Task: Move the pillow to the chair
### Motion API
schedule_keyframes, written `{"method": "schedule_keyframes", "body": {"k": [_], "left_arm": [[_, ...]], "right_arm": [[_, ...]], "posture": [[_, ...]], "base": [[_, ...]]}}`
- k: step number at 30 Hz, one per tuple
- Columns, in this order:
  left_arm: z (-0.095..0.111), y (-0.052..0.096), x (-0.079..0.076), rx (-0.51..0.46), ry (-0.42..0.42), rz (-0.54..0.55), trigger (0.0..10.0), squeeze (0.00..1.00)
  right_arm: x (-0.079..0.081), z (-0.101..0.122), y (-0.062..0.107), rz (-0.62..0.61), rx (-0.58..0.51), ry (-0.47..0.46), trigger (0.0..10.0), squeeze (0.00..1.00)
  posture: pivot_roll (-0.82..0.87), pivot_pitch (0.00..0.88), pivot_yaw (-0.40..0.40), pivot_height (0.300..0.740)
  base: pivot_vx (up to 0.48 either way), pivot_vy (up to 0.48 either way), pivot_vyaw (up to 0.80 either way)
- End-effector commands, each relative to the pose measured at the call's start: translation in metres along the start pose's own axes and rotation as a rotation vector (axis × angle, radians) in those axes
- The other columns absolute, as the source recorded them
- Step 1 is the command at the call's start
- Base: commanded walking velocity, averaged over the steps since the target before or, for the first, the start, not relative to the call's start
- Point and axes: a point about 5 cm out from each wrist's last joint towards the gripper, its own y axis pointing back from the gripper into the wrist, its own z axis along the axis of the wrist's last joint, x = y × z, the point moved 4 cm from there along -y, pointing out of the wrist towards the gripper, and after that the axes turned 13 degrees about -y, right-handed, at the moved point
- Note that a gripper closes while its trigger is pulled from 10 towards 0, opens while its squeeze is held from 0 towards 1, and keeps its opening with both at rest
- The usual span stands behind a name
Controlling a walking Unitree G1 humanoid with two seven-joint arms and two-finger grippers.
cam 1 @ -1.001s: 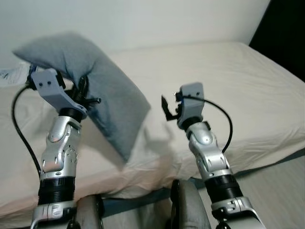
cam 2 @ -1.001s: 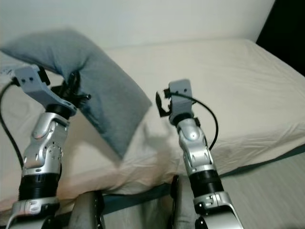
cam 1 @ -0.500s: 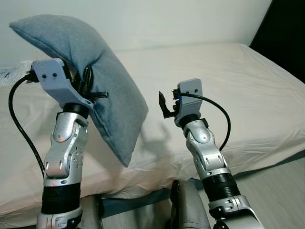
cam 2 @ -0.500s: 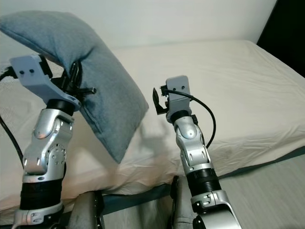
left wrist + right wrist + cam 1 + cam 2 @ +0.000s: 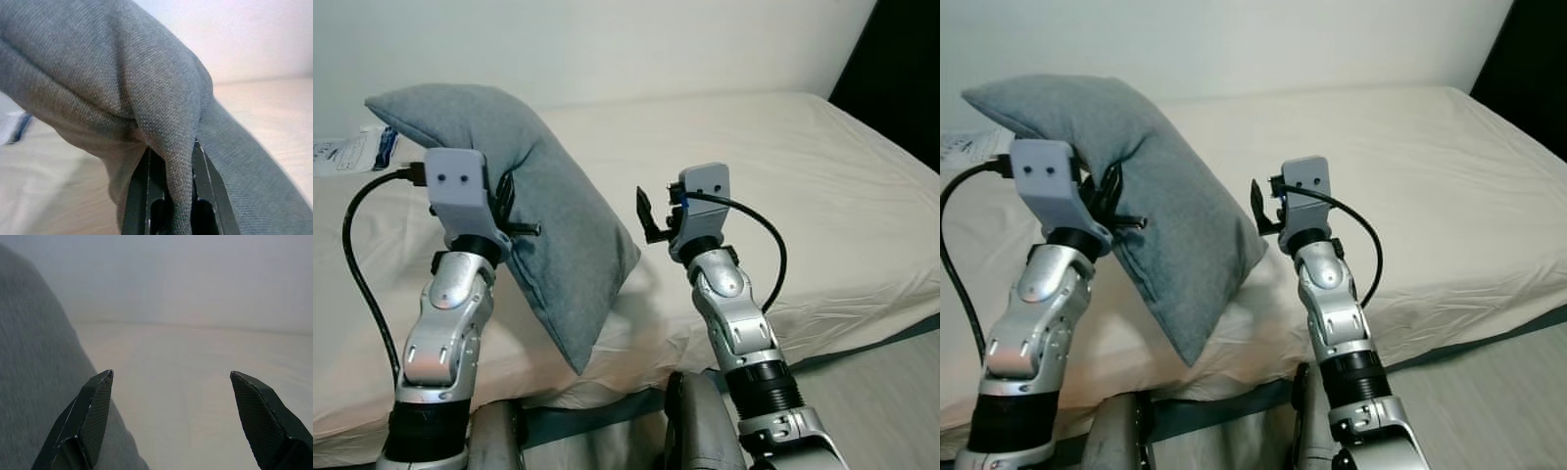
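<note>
The left gripper [image 5: 172, 196] clenched a fold of the grey pillow [image 5: 553, 230] above the bed [image 5: 822, 166]; the right gripper [image 5: 171, 421], at the pillow's 3 o'clock, was spread empty. A white packet's [image 5: 352, 152] blue print was unreadable.

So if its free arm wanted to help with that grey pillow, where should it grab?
Probably the pillow's near long edge, which faces the right gripper, coming in from the robot's right. The pillow hangs tilted from the fold pinched by the left gripper, lower corner drooping toward the bed. That edge is thin and soft, so the open jaws could close over it.
</note>
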Motion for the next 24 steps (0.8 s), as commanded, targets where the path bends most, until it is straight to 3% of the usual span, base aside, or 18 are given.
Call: {"method": "schedule_keyframes", "body": {"k": [1, 2, 5, 19, 24], "left_arm": [[0.0058, 0.0005, -0.0044, -0.036, -0.075, -0.024, 10.0, 0.00], [0.0047, 0.0008, -0.0065, -0.031, -0.106, -0.038, 10.0, 0.00], [0.0045, 0.0021, -0.0076, -0.020, -0.061, -0.021, 10.0, 0.00], [0.0030, 0.0015, -0.0054, -0.011, -0.066, 0.008, 10.0, 0.00], [0.0033, 0.0022, -0.0064, -0.013, -0.062, 0.004, 10.0, 0.00]], "right_arm": [[-0.0004, 0.0034, 0.0009, 0.001, -0.009, -0.004, 10.0, 0.00], [-0.0006, 0.0035, 0.0010, 0.001, -0.009, -0.002, 10.0, 0.00], [-0.0049, -0.0004, 0.0022, -0.012, 0.008, 0.012, 10.0, 0.00], [-0.0011, -0.0037, 0.0041, 0.007, 0.020, 0.022, 10.0, 0.00], [0.0014, -0.0050, 0.0046, 0.022, 0.023, 0.026, 10.0, 0.00]], "posture": [[0.03, 0.055, -0.049, 0.548], [0.03, 0.055, -0.049, 0.553], [0.03, 0.056, -0.051, 0.568], [0.03, 0.063, -0.051, 0.638], [0.03, 0.064, -0.051, 0.638]], "base": [[0.000, 0.000, 0.00], [0.000, 0.000, 0.00], [0.000, 0.000, 0.00], [0.000, 0.000, 0.00], [0.000, 0.000, 0.00]]}}
